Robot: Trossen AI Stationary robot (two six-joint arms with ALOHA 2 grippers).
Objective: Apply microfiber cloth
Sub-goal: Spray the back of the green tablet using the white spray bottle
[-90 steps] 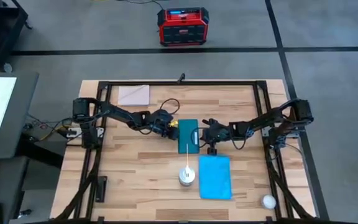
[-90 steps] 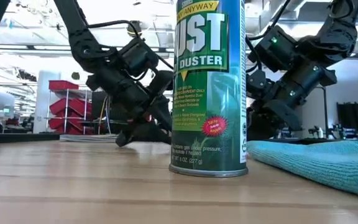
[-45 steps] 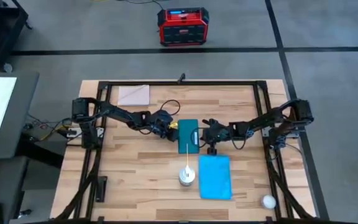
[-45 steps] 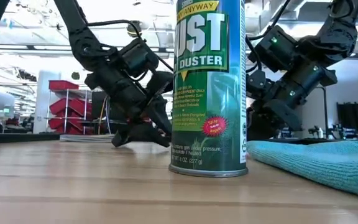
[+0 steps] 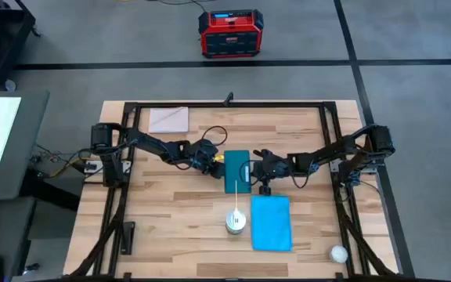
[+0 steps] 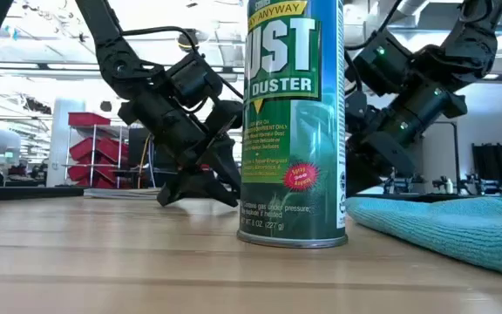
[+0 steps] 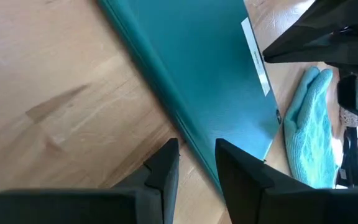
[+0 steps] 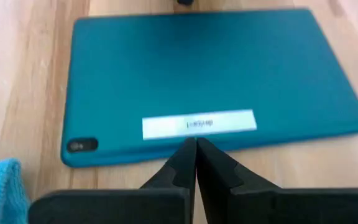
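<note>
In the middle of the wooden table (image 5: 171,211) lies a dark teal tablet (image 5: 236,171), and the two arms meet it from either side: the left gripper (image 7: 194,163) has its fingers slightly apart, straddling the tablet's left edge, while the right gripper (image 8: 196,163) sits at the right edge with its fingers pressed together. The blue microfiber cloth (image 5: 272,222) lies flat and untouched toward the near right, just beside a spray can (image 6: 295,122) of duster, seemingly not quite touching it, though the low view is partly blocked.
</note>
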